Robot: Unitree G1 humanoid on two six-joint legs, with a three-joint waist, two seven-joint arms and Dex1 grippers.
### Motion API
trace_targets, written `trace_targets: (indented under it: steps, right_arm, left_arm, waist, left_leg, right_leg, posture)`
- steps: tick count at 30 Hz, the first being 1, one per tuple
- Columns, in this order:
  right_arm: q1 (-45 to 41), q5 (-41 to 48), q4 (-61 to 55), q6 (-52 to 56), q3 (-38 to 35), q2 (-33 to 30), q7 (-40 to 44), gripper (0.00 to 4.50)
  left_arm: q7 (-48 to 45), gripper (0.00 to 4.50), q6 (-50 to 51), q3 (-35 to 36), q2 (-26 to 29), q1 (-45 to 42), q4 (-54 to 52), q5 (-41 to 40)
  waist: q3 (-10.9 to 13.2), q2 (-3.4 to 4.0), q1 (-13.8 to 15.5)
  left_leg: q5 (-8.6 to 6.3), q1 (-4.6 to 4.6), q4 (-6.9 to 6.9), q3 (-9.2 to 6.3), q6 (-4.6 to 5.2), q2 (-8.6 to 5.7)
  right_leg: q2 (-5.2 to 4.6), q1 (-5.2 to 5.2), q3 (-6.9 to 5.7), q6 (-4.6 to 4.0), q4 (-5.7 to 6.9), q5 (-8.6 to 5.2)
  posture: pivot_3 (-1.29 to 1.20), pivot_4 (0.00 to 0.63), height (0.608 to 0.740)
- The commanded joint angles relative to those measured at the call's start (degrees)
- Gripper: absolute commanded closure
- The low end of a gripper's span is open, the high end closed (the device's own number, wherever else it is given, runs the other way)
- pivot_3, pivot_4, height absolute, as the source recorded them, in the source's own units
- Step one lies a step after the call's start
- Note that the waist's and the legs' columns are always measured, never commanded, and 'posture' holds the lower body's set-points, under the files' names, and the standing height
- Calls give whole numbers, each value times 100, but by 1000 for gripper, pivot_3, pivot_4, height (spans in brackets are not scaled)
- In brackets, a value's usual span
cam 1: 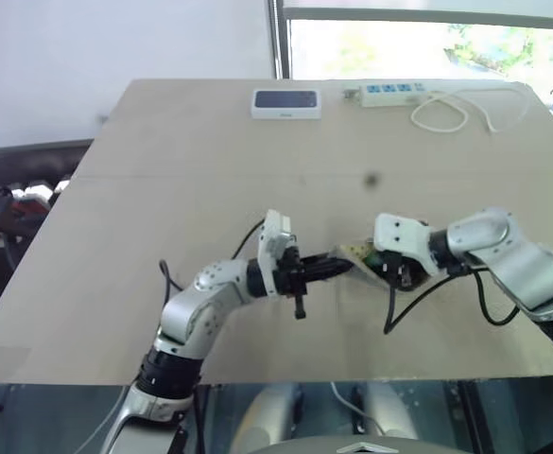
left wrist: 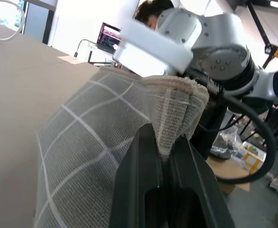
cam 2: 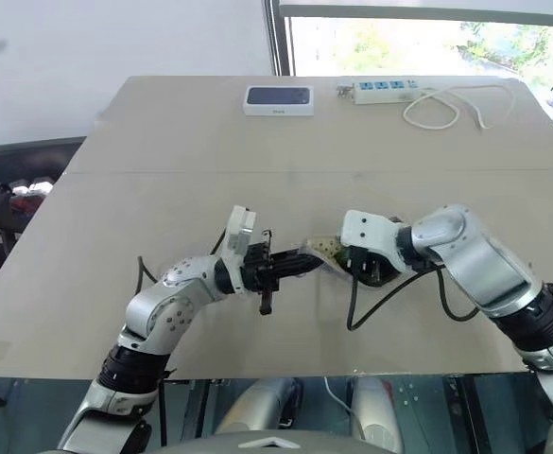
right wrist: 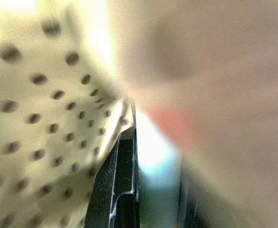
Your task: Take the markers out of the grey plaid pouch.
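Note:
The grey plaid pouch (left wrist: 91, 142) lies on the table (cam 1: 163, 189) between my two arms, its mouth turned up so the pale dotted lining (right wrist: 43, 118) shows. My left gripper (left wrist: 165, 137) is shut on the pouch's rim, pinching the fabric from the left (cam 1: 337, 268). My right gripper (right wrist: 158, 142) reaches into the mouth from the right (cam 2: 366, 270). Its fingers stand close together at the pale dotted lining. The rest of the pouch's inside is hidden.
A white-framed dark device (cam 1: 286, 102) and a white power strip (cam 1: 389, 92) with a coiled cable (cam 1: 446, 113) lie at the table's far edge. Dark chairs (cam 1: 11, 208) stand off the left side. A person (left wrist: 150, 12) and a laptop (left wrist: 109, 37) show behind.

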Motion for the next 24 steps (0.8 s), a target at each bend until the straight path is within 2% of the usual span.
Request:
trace_targets:
  steps: [1, 12, 18, 22, 24]
  right_arm:
    - [-172, 274, -445, 337, -597, -127, -41, 4111]
    - [59, 1425, -1115, 1549, -1648, -136, -289, 4111]
    - [257, 1927, -1257, 1689, -1975, -184, -371, 4111]
    - [356, 1980, -1334, 1215, -1906, -291, -280, 4111]
    - [523, 1488, -1415, 551, -1470, -634, -149, 4111]
  left_arm:
    - [-181, 4500, -273, -116, 68, 48, 38, 230]
    - [29, 4500, -992, 29, 72, -69, 404, 740]
    - [112, 4500, -1382, -4, 139, -118, 651, 1046]
    - [140, 4500, -1429, 1, 135, -131, 708, 1053]
    - [222, 4500, -1345, 57, 84, -188, 669, 954]
  waist:
    - [0, 0, 0]
    - [1, -1, 6]
    - [1, -1, 1]
    - [1, -1, 3]
    - [1, -1, 9]
  left_leg:
    - [0, 0, -1, 0, 0, 0]
    - [0, -4, -2, -2, 0, 0]
    - [0, -6, -2, -1, 1, 0]
    - [0, -6, -2, -1, 1, 0]
    - [0, -6, -2, -1, 1, -1]
  right_leg:
    - [0, 0, 0, 0, -1, 0]
    - [-2, 0, 0, 0, -2, 0]
    - [-2, 0, 0, 0, -2, 0]
    - [-2, 0, 1, 0, 0, 0]
    - [-2, 0, 0, 0, -1, 0]
  posture:
    - [0, 150, 738]
    - [0, 150, 738]
    - [0, 150, 738]
    - [0, 150, 738]
    - [0, 150, 738]
